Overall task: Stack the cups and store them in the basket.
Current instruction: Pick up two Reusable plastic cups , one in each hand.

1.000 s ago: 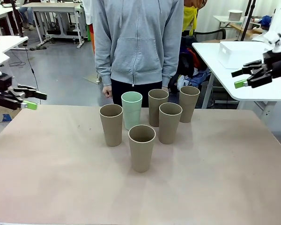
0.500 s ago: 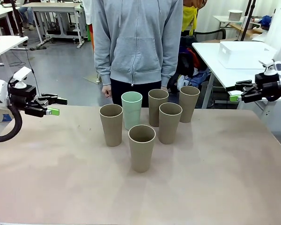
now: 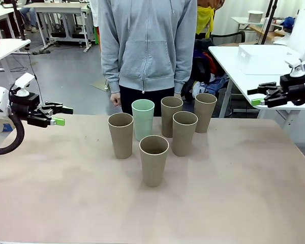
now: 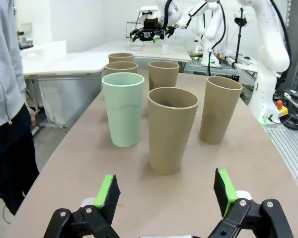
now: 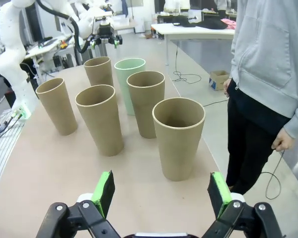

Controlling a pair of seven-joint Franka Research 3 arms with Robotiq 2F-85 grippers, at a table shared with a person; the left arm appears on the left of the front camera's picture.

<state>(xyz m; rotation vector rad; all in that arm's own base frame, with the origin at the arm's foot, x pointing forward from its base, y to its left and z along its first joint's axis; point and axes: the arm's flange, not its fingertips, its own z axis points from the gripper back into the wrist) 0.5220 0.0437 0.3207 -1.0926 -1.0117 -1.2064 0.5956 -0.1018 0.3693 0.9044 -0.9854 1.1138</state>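
Six cups stand upright, mouths up, in a loose cluster on the far half of the tabletop [image 3: 66, 193]. Five are tan cups [image 3: 154, 160], and one mint green cup [image 3: 143, 119] is in the back row; each stands on its own. A person [image 3: 148, 46] in a grey hoodie stands just behind them. The white basket [image 3: 267, 58] sits on a side table [image 3: 229, 58] to the right, well apart from the cups. The left jaws hover by the tabletop's left edge, spread and empty. The right jaws hover off its right side, also spread and empty.
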